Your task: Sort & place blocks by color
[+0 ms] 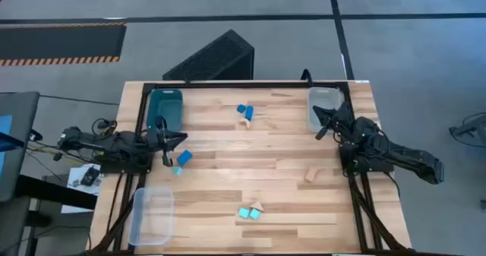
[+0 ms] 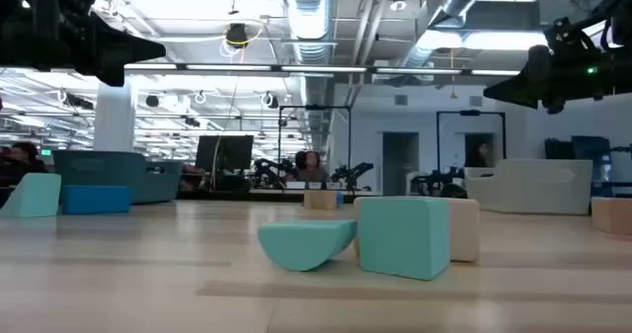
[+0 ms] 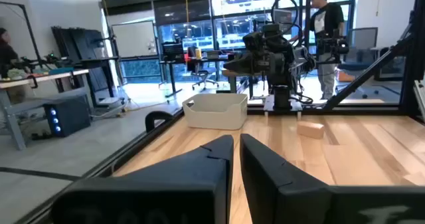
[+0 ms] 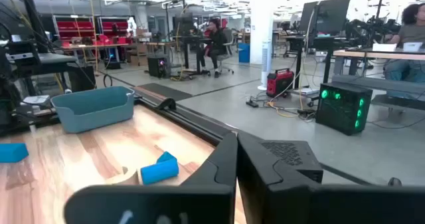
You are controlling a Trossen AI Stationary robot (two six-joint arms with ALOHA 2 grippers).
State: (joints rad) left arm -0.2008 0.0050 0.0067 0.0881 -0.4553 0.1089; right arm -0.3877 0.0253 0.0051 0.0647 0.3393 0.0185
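Observation:
Blocks lie scattered on the wooden table. Two deep blue blocks (image 1: 244,111) and a tan one (image 1: 247,123) sit far centre. A blue block (image 1: 184,157) and a turquoise one (image 1: 177,169) lie near my left gripper (image 1: 171,143). A tan block (image 1: 311,174) rests right of centre. Two turquoise blocks (image 1: 249,213) and a tan one (image 1: 257,206) lie near centre, large in the low view (image 2: 403,236). My left gripper (image 3: 236,145) hovers shut beside the teal bin (image 1: 165,108). My right gripper (image 4: 236,144) hovers shut by the clear bin (image 1: 325,108). Neither holds anything.
A second clear bin (image 1: 152,214) stands at the near left corner. A black frame rail (image 1: 243,83) runs along the table's far edge. A dark box (image 1: 213,58) sits on the floor beyond it. People show in the room behind. Bare wood lies mid-table between the arms.

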